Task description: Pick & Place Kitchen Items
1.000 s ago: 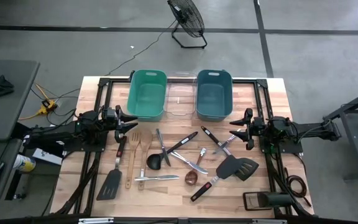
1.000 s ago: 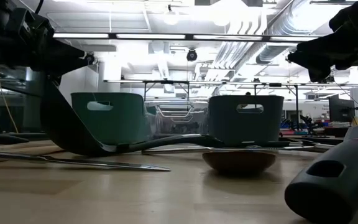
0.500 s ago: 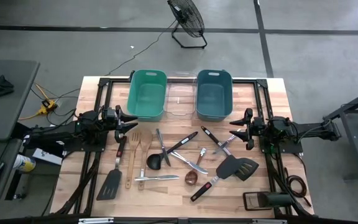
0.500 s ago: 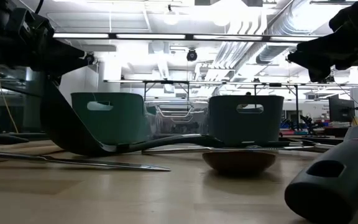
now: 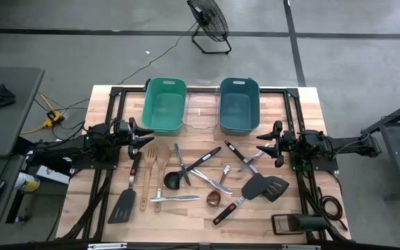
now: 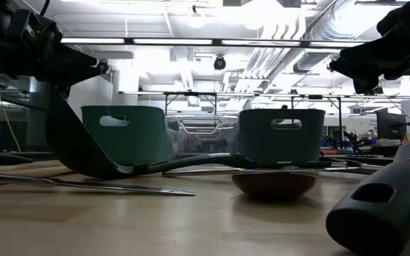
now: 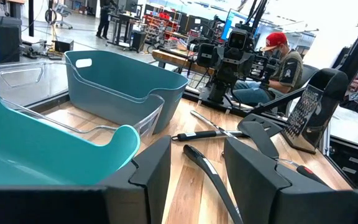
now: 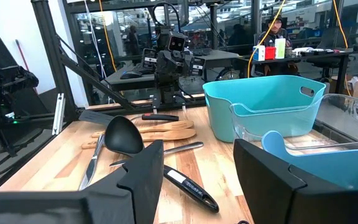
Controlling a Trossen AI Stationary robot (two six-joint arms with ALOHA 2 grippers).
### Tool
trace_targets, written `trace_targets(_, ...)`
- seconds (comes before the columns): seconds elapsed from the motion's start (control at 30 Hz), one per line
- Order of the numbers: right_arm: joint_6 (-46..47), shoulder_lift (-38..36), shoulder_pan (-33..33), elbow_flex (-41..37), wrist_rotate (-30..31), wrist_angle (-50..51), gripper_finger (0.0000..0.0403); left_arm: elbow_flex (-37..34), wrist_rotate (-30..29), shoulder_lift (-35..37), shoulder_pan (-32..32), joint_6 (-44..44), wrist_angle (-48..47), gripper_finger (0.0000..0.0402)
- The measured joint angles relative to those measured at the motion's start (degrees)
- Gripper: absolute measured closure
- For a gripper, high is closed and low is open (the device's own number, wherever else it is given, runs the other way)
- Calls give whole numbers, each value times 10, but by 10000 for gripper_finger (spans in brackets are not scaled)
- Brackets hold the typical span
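The kitchen items lie flat and scattered on the wooden table [image 5: 117,104] between my two arms. Among them are a red-handled black spatula [image 5: 127,198], wooden spoons [image 5: 151,173], a black ladle [image 5: 176,177], silver cutlery [image 5: 217,182] and a slotted black spatula [image 5: 269,186]. My left gripper [image 5: 144,135] hovers level at the table's left side, open and with nothing between its fingers [image 7: 148,171]. My right gripper [image 5: 262,142] hovers level at the right side, also open and holding nothing, its fingers [image 8: 266,180] apart. Both stand above the table, clear of every utensil.
A green bin [image 5: 164,105], a clear bin [image 5: 202,111] and a blue bin [image 5: 239,104] stand side by side at the table's far edge. A grater [image 5: 297,223] lies at the near right corner. A person [image 7: 284,62] sits beyond the table.
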State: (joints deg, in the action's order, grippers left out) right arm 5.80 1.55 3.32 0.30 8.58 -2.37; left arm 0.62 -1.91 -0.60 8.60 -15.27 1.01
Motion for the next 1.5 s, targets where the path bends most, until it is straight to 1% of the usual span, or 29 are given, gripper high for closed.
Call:
trace_targets(0.83, 5, 0, 0, 0, 0, 0, 215, 0, 0, 0, 0, 0, 0, 252)
trace_targets(1.0, 73, 0, 0, 0, -28, 1, 215, 0, 0, 0, 0, 0, 0, 252)
trace_targets(1.13, 155, 0, 0, 0, -57, 2, 215, 0, 0, 0, 0, 0, 0, 252)
trace_targets(1.23, 241, 0, 0, 3, -67, -5, 215, 0, 0, 0, 0, 0, 0, 252)
trace_targets(1.27, 264, 1, 0, 5, -65, -3, 215, 0, 0, 0, 0, 0, 0, 252)
trace_targets(1.4, 333, 35, 0, 52, -14, 16, 215, 0, 0, 0, 0, 0, 0, 252)
trace_targets(1.5, 328, 72, 0, 104, -1, 56, 215, 0, 0, 0, 0, 0, 0, 252)
